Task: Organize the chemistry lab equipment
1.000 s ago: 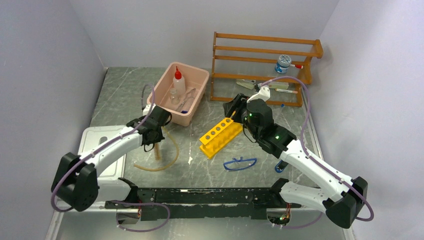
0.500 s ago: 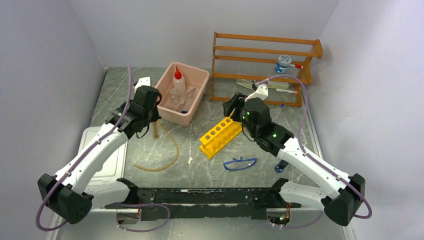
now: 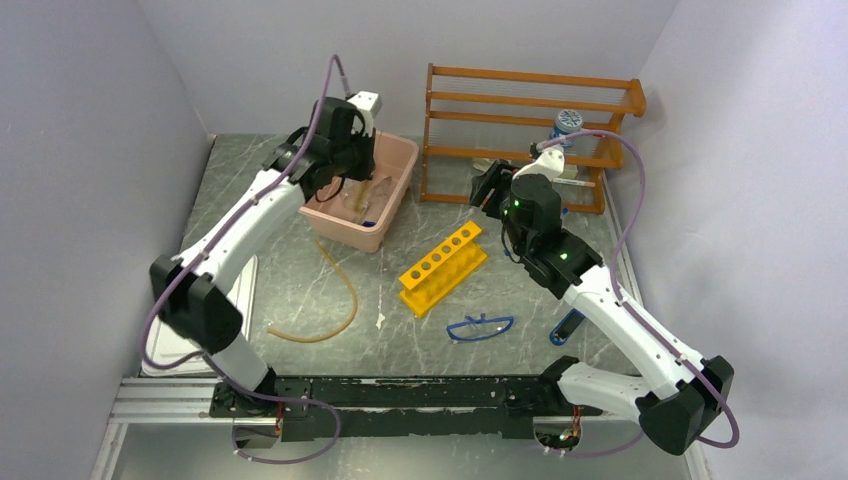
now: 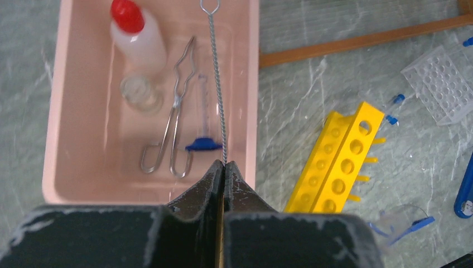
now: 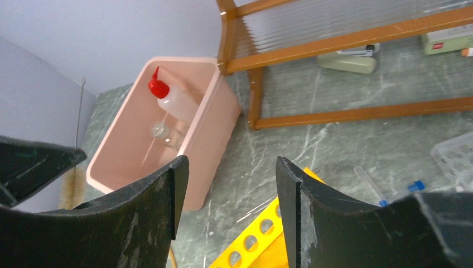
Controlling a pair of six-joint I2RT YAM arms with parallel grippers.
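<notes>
My left gripper (image 4: 224,163) is shut on a twisted-wire brush (image 4: 216,72) and hangs over the pink tub (image 4: 254,84). The brush's looped end points up. Inside the tub lie the red-capped squeeze bottle (image 4: 136,39), a tiny clear beaker (image 4: 138,90), metal tongs (image 4: 173,117) and a blue-capped tube (image 4: 202,142). My right gripper (image 5: 231,167) is open and empty, above the far end of the yellow holed rack (image 3: 442,268). Tan tubing (image 3: 340,300) and blue-framed goggles (image 3: 480,327) lie on the table. Loose blue-capped tubes (image 5: 390,190) lie right of the rack.
The wooden shelf rack (image 3: 530,130) stands at the back right with small items on its shelves. A clear well plate (image 4: 440,84) lies in front of it. A white lid (image 3: 170,350) lies at the near left, and a blue tool (image 3: 562,328) under my right arm.
My left arm rose from the tubing and swung back over the pink tub with the brush. My right gripper moved back toward the shelf rack, off the yellow rack.
</notes>
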